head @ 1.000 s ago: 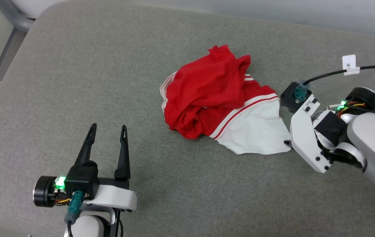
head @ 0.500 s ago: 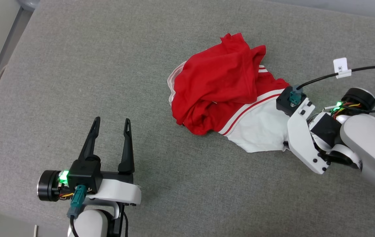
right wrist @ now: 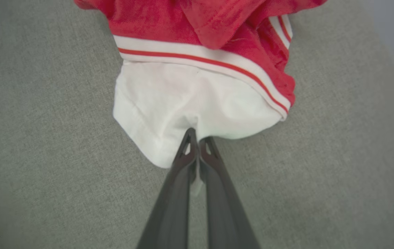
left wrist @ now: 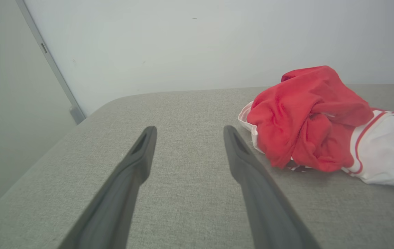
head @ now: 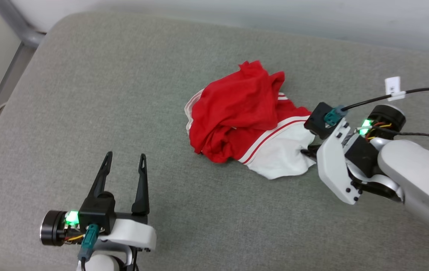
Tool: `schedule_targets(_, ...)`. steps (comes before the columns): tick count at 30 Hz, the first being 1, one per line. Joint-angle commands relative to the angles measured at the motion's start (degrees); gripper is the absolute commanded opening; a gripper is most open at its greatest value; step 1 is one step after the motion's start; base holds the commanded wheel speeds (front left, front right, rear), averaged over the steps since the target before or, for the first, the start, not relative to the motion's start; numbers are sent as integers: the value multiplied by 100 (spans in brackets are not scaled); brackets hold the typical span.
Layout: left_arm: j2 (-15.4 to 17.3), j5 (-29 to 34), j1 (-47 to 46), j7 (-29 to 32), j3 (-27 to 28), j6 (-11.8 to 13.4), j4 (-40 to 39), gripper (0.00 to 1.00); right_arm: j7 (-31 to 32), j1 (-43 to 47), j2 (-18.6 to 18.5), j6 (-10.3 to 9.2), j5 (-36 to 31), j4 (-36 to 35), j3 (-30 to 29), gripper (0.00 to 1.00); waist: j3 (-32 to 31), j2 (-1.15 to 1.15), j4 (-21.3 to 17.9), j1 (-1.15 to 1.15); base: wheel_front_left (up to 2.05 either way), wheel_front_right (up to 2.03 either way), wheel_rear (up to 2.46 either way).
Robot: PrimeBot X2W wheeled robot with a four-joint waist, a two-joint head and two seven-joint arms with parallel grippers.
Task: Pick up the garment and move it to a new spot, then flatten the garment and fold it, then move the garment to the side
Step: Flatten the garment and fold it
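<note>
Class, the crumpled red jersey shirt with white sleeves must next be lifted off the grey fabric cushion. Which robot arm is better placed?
Right. The right gripper is shut on the white sleeve of the red jersey shirt. The left gripper stands open over the grey fabric cushion, apart from the shirt.

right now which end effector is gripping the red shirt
The right end effector, fingers shut on the white sleeve of the crumpled red jersey shirt; the left end effector stands open, apart from it.
</note>
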Motion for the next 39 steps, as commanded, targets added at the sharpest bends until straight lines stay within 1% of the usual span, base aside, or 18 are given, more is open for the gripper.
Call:
schedule_targets(1, 51, 25, 109, -15, 28, 17, 4, 100, -177, 24, -143, -6, 15, -131, -41, 0, -228, 0, -177, -1, 0, 0, 0)
schedule_targets(3, 69, 32, 203, -15, 49, 37, -5, 100, -340, 136, -287, -6, 14, -290, -95, 0, -343, 0, -275, -1, 0, 0, 0)
schedule_targets(4, 69, 32, 203, -15, 49, 37, -5, 100, -340, 136, -287, -6, 14, -290, -95, 0, -343, 0, -275, -1, 0, 0, 0)
schedule_targets(7, 100, 38, 317, -15, 53, 46, -8, 100, -527, 365, -568, -6, -18, -532, -247, 0, -500, 0, -415, -1, 0, 0, 0)
schedule_targets(13, 143, 19, 475, -15, 75, 55, 9, 100, -760, 1220, -1151, -6, 92, -793, -885, 0, -748, 0, -631, -1, 0, 0, 0)
schedule_targets(17, 164, 6, 555, -15, 89, 62, 8, 100, -858, 1983, -1499, -6, 87, -655, -1461, 0, -831, 0, -733, -1, 0, 0, 0)
schedule_targets(21, 171, 4, 617, -15, 100, 76, -15, 100, -989, 2795, -1660, -6, 116, -324, -2094, 0, -847, 0, -800, -1, 0, 0, 0)
schedule_targets(23, 181, 0, 627, -15, 109, 75, -14, 100, -1017, 3207, -1643, -6, 192, -109, -2384, 0, -848, 0, -832, -1, 0, 0, 0)
schedule_targets(25, 186, 2, 622, -15, 107, 73, -15, 100, -1034, 3571, -1651, -7, 130, 106, -2642, 0, -851, 0, -846, -1, 0, 0, 0)
schedule_targets(28, 201, -2, 623, -15, 118, 72, -9, 100, -1040, 4092, -1534, -7, 213, 488, -3040, 0, -857, 0, -864, -1, 0, 0, 0)
schedule_targets(33, 223, 2, 583, -15, 122, 52, 20, 100, -991, 4647, -1296, -7, 129, 1071, -3452, 0, -861, 0, -859, -1, 0, 0, 0)
schedule_targets(36, 235, -1, 578, -15, 132, 48, 42, 100, -1101, 4796, -1100, -7, 66, 1205, -3662, 0, -892, 0, -860, -1, 0, 0, 0)
schedule_targets(37, 240, -1, 590, -15, 136, 51, 44, 100, -1185, 4799, -1025, -7, 57, 1213, -3774, 24, -906, 0, -865, -1, 0, 0, 0)
schedule_targets(38, 244, -1, 603, -15, 142, 56, 51, 100, -1308, 4791, -962, -7, 12, 1211, -3906, 100, -929, 0, -870, -1, 0, 0, 0)
schedule_targets(39, 248, -2, 620, -15, 147, 59, 56, 100, -1432, 4777, -920, -9, -40, 1197, -4031, 100, -954, 0, -876, -1, 0, 0, 0)
